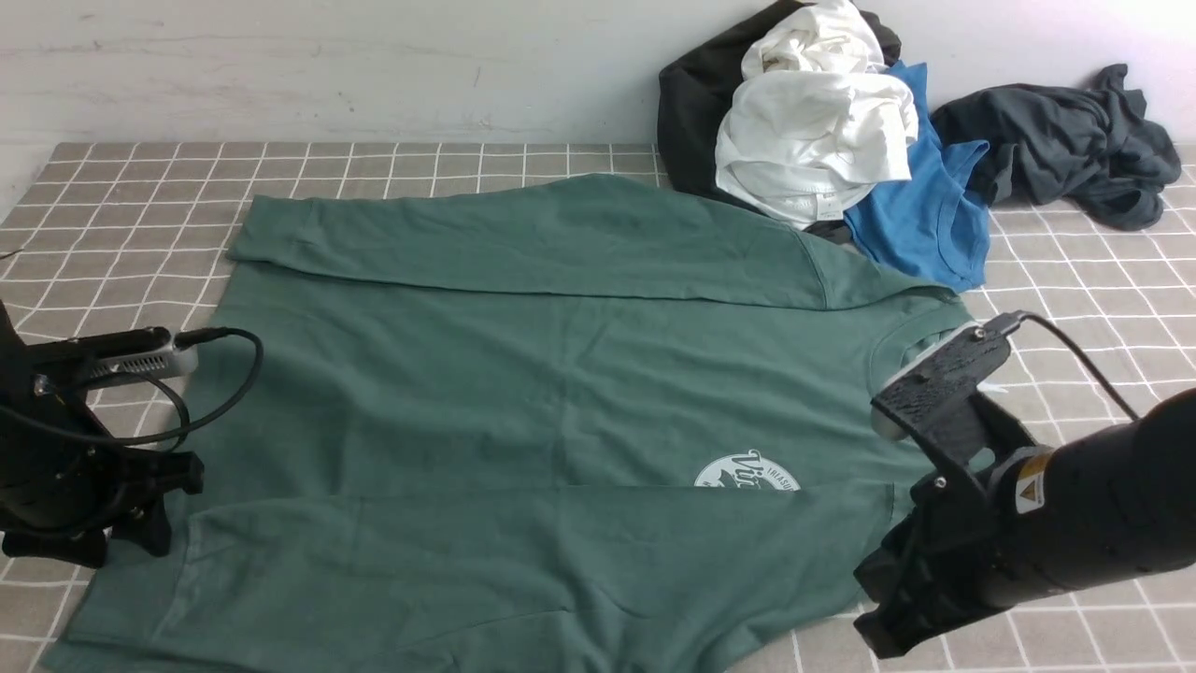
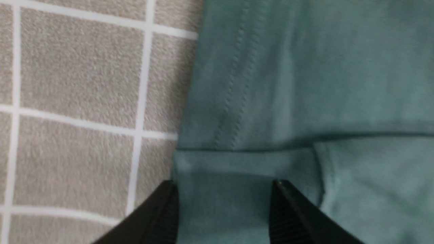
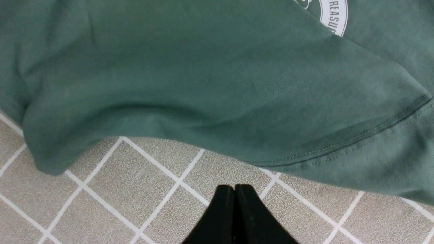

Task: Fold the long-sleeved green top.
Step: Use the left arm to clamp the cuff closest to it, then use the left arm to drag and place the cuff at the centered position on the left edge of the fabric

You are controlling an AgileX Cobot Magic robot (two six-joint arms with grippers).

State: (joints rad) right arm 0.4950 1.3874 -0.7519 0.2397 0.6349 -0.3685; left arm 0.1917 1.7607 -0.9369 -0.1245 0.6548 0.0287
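Left fingers are seen spread apart, with the stitched hem of the green long-sleeved top lying between them, ungripped. The right fingers are pressed shut over bare tabletop, just off the near shoulder edge. The top is laid flat, long axis running from one arm to the other, neck rightward, both sleeves folded inward. Soft matte cotton is shown, with a ribbed collar and a printed round logo.
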